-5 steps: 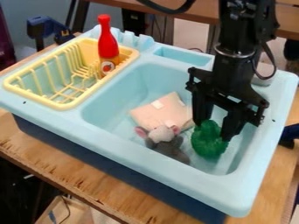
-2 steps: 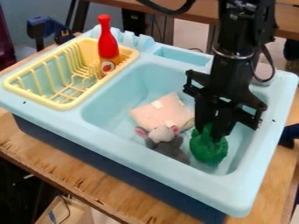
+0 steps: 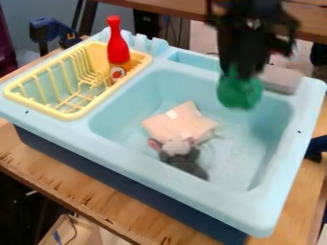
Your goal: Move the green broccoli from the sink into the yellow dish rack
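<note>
A black gripper holds a green toy aloft at the upper right of the frame, against the far edge of a pale blue toy sink. The pincer appears closed on the toy's top, with no gap visible between its blurred fingers; the toy hangs beneath, apart from the basin floor. At center, a pink block and a gray toy mouse lie touching in the basin. A red bottle stands at upper left in a yellow rack, while a gray fitting sits at the sink's far edge, just beside the toy. The step in hand looks to be the carry, with the pickup done and the release not. The next move seems to call for a firm pinch and clearance over rim and fitting, then a gentle lowering before letting go; where to, the scene cannot tell.
</note>
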Controlling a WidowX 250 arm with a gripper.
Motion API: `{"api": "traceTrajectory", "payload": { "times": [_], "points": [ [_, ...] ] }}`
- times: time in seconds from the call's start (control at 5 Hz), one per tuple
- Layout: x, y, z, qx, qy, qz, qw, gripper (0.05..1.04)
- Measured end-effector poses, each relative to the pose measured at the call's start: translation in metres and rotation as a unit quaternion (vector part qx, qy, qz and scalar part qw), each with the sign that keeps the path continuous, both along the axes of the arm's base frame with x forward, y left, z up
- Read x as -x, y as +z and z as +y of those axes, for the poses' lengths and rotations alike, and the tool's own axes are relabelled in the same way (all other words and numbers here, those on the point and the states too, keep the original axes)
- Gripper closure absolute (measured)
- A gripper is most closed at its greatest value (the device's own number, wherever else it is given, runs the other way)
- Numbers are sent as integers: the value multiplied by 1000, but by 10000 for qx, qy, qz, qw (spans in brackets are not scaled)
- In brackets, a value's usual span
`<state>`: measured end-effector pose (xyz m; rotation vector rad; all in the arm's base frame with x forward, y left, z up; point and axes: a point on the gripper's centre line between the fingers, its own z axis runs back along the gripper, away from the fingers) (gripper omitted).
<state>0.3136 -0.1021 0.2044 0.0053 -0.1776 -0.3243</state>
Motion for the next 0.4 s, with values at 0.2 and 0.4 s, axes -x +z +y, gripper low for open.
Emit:
{"api": "traceTrajectory", "payload": {
  "times": [0.2,0.4],
  "points": [
    [9,24,35,-119,249,-372,9989,772],
    [32,15,82,-565,877,257,9942,773]
  ]
}}
